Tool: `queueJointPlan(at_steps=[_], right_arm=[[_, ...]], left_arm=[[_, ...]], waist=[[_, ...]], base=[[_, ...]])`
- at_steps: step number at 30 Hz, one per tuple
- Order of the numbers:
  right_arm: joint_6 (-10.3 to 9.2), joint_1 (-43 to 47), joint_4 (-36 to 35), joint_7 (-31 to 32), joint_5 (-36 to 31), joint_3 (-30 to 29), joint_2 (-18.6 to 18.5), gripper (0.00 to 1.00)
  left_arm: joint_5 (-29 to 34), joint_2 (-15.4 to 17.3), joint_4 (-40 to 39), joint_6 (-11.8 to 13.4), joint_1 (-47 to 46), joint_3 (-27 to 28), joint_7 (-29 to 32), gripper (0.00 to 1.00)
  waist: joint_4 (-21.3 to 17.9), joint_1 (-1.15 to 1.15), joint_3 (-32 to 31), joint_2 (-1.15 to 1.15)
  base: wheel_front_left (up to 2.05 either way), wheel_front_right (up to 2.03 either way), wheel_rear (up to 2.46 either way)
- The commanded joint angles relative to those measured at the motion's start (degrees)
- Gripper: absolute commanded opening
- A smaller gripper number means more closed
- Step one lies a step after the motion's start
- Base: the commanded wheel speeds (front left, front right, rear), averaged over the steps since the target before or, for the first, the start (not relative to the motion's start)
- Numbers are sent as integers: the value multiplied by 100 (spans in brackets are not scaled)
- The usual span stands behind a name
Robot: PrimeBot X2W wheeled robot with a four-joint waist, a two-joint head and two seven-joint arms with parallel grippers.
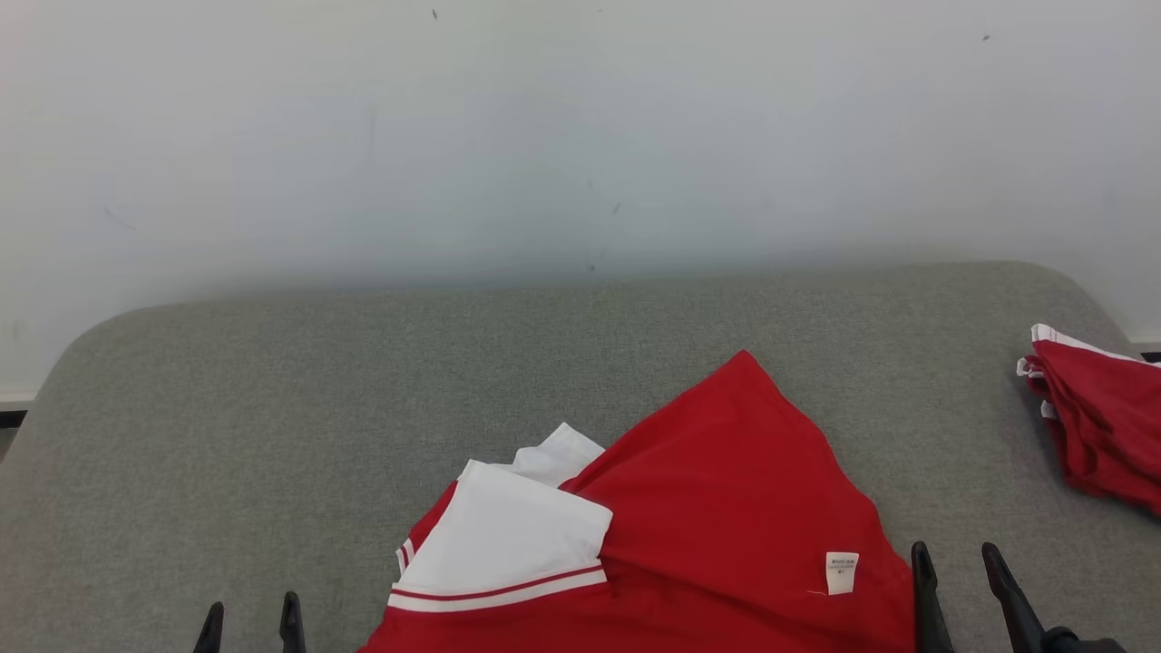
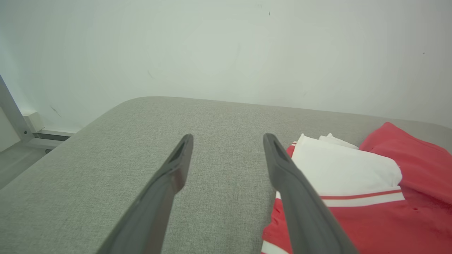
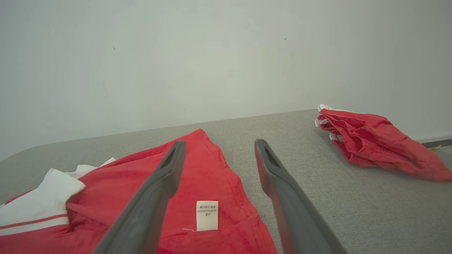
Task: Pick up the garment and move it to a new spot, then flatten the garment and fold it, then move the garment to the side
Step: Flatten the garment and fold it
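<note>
A red garment (image 1: pixel 726 490) with a white sleeve and a white care label lies crumpled at the near middle of the grey padded table (image 1: pixel 272 408). It also appears in the left wrist view (image 2: pixel 406 197) and the right wrist view (image 3: pixel 212 176). My left gripper (image 1: pixel 251 612) stands open at the lower left, just left of the garment, with nothing between its fingers (image 2: pixel 176 165). My right gripper (image 1: pixel 957 562) is open at the garment's right edge, fingers (image 3: pixel 169 176) above the cloth and not touching it.
A second red garment (image 1: pixel 1102 426) lies bunched at the table's right edge, also in the right wrist view (image 3: pixel 374 141). A pale wall (image 1: pixel 580 136) rises behind the table. Bare grey surface stretches across the far and left parts of the table.
</note>
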Motion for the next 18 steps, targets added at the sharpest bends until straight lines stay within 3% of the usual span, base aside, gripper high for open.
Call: queueJointPlan(at_steps=[1,18], right_arm=[[-15,-18,-4,-22,22,16,-2,100],[-15,-42,-15,-23,117,42,-2,100]], left_arm=[[-22,-1,-1,9,31,-18,-16,100],[-80,91,40,9,-8,-111,-16,100]], waist=[[-11,0,17,0],[-4,0,109,0]], base=[[0,0,0],[0,0,0]])
